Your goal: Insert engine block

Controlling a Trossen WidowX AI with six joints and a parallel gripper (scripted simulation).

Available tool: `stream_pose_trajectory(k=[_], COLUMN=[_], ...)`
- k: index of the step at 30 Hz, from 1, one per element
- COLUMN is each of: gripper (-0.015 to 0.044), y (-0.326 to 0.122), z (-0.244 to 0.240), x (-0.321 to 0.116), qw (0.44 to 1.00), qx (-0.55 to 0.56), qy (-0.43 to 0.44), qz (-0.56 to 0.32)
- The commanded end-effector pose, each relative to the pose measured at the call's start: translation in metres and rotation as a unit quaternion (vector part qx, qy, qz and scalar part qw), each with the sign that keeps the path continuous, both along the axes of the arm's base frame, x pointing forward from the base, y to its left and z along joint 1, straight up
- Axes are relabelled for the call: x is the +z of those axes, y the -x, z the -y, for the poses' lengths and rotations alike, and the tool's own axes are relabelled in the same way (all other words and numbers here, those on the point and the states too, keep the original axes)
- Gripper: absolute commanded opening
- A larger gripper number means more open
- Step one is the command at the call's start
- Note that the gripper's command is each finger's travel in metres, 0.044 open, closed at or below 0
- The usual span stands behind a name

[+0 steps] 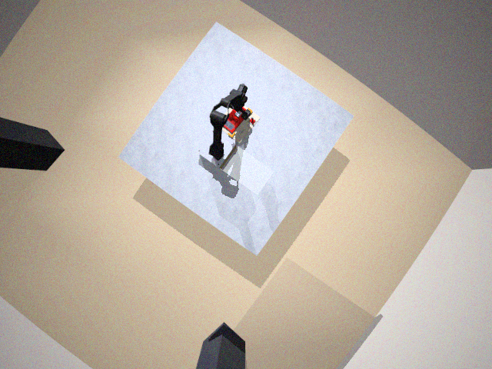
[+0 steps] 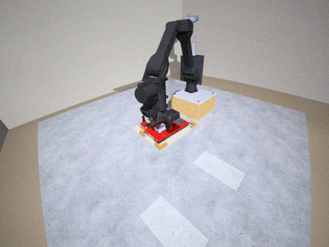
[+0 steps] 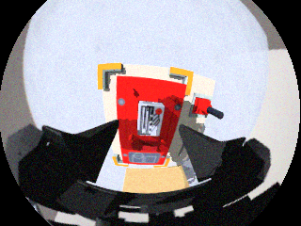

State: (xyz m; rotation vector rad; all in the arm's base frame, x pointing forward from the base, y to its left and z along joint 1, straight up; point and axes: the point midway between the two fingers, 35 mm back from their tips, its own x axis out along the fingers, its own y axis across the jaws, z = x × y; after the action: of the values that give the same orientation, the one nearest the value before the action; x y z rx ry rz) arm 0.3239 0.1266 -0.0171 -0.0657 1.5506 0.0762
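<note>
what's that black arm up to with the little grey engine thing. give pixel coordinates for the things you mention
The black robot arm (image 1: pixel 217 134) (image 2: pixel 166 39) is fitting the engine block (image 2: pixel 160 128) (image 3: pixel 150 119) into the red car body (image 2: pixel 159 137) (image 3: pixel 129 89). Its jaws are open around the block, holding nothing. Whether the block sits all the way down is hard to tell.

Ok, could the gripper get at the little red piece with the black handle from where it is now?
Probably yes: the gripper stands open and holds nothing, and the red piece sits beside the car body with its black handle sticking out. It would need to shift sideways first.
</note>
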Motion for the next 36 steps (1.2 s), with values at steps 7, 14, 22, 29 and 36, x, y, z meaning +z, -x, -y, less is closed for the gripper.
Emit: stream_pose_trajectory(k=[7, 14, 22, 29, 36], gripper=[0.0388, 0.0204, 0.0000, 0.0000, 0.0000], y=[-0.0025, -0.0025, -0.0025, -0.0025, -0.0025], z=[-0.0001, -0.0001, -0.0001, -0.0001, -0.0001], x=[0.0094, 0.0094, 0.0094, 0.0094, 0.0094], qw=[1.000, 1.000, 1.000, 1.000, 1.000], qx=[0.000, 0.000, 0.000, 0.000, 0.000], qy=[-0.003, -0.003, -0.003, -0.003, -0.003], qz=[0.002, 0.002, 0.002, 0.002, 0.002])
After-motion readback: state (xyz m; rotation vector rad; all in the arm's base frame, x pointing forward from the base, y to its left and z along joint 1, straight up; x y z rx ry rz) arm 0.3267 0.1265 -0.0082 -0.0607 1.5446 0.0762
